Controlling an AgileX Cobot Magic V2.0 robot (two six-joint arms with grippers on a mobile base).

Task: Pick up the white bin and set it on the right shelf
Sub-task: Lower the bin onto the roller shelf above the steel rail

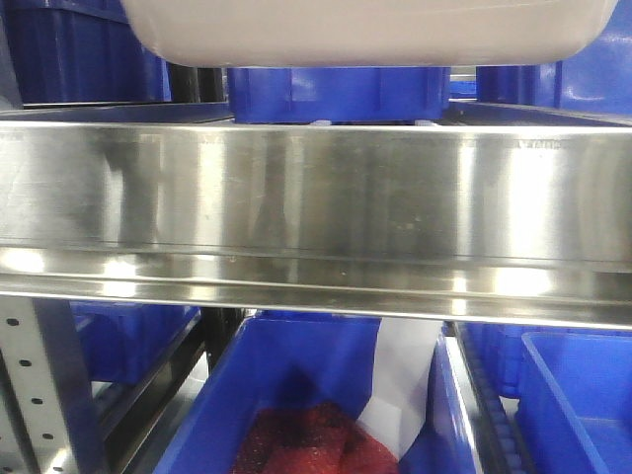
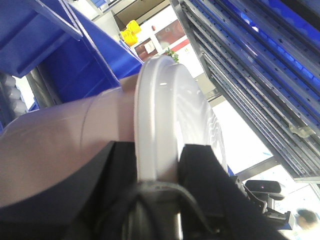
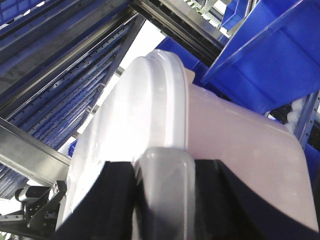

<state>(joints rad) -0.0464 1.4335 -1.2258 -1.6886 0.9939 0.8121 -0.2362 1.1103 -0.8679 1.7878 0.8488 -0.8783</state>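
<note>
White bin (image 1: 365, 30) held up, base just above front rail of right shelf (image 1: 316, 197), not yet set down. Left gripper (image 2: 157, 165) pinched narrow across lid rim (image 2: 155, 115). Right gripper (image 3: 165, 165) pinched likewise at grey handle (image 3: 165, 200). Risks: grip is on lid edge only, so lid may pop and tub drop. Base may snag rail. Blue bin (image 1: 336, 94) behind may block push-in. Uneven arms would tilt tub.

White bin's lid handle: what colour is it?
The handle is grey, on the white lid; right wrist view shows it best.
</note>
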